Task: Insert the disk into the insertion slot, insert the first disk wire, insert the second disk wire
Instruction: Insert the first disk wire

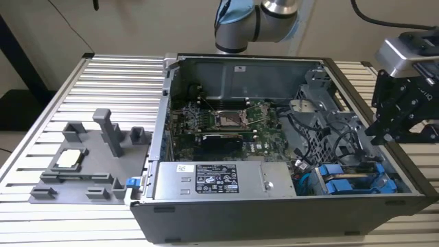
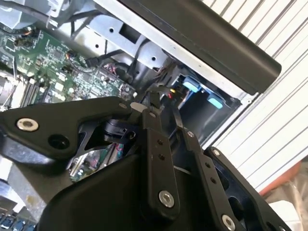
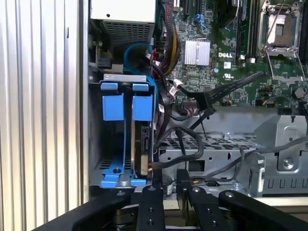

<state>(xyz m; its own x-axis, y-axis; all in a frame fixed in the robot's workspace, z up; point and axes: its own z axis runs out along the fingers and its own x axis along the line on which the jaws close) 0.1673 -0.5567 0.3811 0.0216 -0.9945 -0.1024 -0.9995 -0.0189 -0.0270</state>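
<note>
One disk (image 3: pixel 142 147), silver-grey and seen edge-on in its bright blue bracket, sits inside the insertion slot (image 3: pixel 96 139) at a corner of the computer case (image 1: pixel 274 221). Close by hovers the gripper (image 3: pixel 168 177), fingers slightly parted, grasping nothing.

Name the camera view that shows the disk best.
The first wrist view: the disk stands edge-on in its blue bracket inside the insertion slot. The exterior view catches the bracket's blue tabs; the second wrist view glimpses those tabs past cables.
</note>
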